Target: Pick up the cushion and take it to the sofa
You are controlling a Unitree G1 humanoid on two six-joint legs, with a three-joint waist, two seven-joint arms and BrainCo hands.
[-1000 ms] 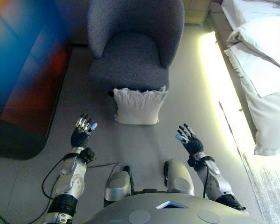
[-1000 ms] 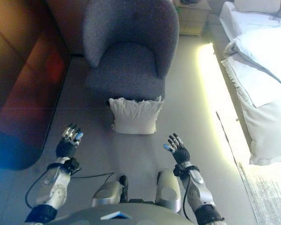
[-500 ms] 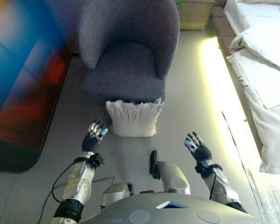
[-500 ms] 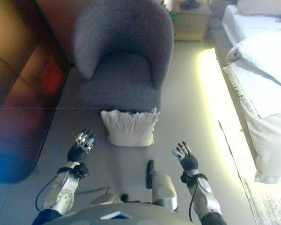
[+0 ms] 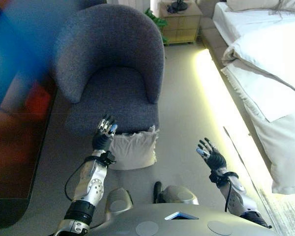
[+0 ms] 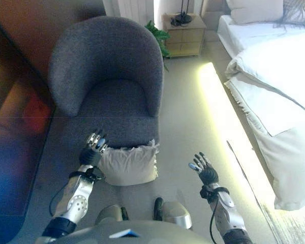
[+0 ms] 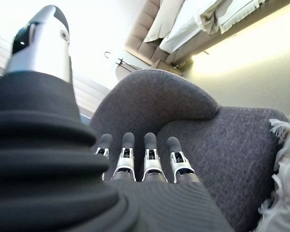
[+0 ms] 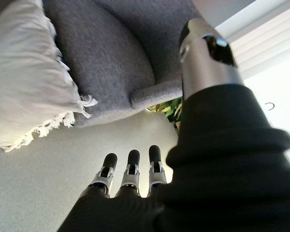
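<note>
A white cushion (image 5: 132, 150) with a fringed top edge stands on the floor, leaning against the front of a grey armchair (image 5: 110, 73). It also shows in the right eye view (image 6: 128, 163), the left wrist view (image 7: 285, 193) and the right wrist view (image 8: 24, 82). My left hand (image 5: 103, 137) is open, fingers straight, just beside the cushion's upper left corner. My right hand (image 5: 210, 156) is open and empty, over the floor a good way right of the cushion. Neither hand holds anything.
A bed with white bedding (image 5: 265, 64) runs along the right side, with a lit strip (image 5: 214, 93) at its base. A wooden nightstand (image 5: 179, 22) and a green plant (image 5: 157, 19) stand behind the armchair. A dark reddish panel (image 5: 14, 128) is on the left.
The camera has moved forward, so the armchair and cushion sit lower and closer. My left hand has come up to the cushion's left corner. My right hand stays out to the right.
</note>
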